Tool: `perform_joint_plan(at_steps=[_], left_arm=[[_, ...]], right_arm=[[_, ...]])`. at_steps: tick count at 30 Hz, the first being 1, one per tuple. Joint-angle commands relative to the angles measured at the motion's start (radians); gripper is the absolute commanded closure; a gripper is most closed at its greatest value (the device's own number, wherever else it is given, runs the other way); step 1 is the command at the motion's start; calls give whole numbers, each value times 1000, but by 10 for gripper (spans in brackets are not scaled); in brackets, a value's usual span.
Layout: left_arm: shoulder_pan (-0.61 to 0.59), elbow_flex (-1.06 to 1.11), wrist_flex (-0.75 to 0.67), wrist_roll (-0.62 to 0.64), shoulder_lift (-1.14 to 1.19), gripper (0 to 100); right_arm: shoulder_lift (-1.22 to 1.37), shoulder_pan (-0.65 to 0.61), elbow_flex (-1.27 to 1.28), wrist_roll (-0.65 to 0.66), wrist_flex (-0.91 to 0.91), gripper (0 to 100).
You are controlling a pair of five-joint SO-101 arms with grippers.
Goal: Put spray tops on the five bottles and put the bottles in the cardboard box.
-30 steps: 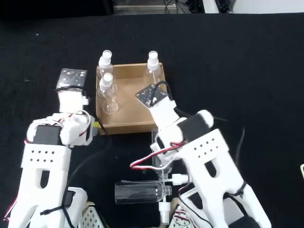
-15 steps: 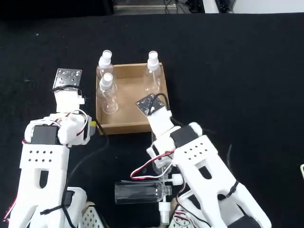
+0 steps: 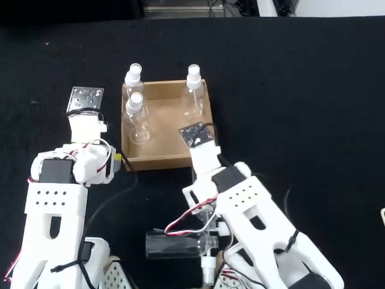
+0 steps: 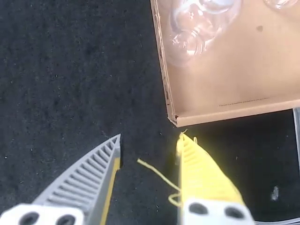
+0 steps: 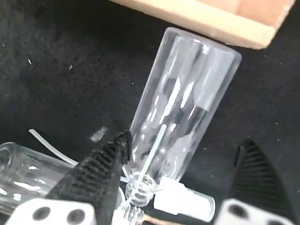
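**Right gripper.** The right gripper (image 5: 185,140) was released, its jaws spread wide. They straddled the neck end of a lying bottle (image 5: 183,98) and touched it on neither side. This clear bottle lay on the black table (image 5: 56,70) outside the cardboard box (image 5: 201,18). Its base was just beside the box wall that faced the arm bases, and its neck pointed away from the box. A white spray top (image 5: 183,200) lay beside the neck, and a thin dip tube ran inside the body.

**Second lying bottle.** A second lying bottle (image 5: 18,180) rested farther from the box than the first, with its length parallel to that same box wall. In the high view it (image 3: 177,245) lay between the two arm bases.

**Left gripper.** The left gripper (image 4: 150,137) was also released and held nothing. It hung over the table just outside the box's near left corner (image 4: 172,119).

**Box contents.** Three upright bottles with white spray tops stood at the box (image 3: 159,161):
- the first upright bottle (image 3: 133,81) at the far left corner;
- the second upright bottle (image 3: 136,117) inside, against the left wall;
- the third upright bottle (image 3: 193,90) at the far right corner.
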Motion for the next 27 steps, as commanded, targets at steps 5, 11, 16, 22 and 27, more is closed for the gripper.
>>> perform_joint_plan(at_steps=[5,11,16,22,27], left_arm=[[-10,-35,-6,-5,-26,822],[-10,-35,-8,-5,-26,823],[-13,-31,-34,-5,-26,823],[-13,-31,-34,-5,-26,823],[-13,-31,-34,-5,-26,823]], right_arm=[[-33,-6,124,63,-170,663],[-38,129,94,172,-118,799],[-39,293,56,279,-106,946],[-39,480,-41,365,-106,979],[-39,638,-143,364,-106,979]])
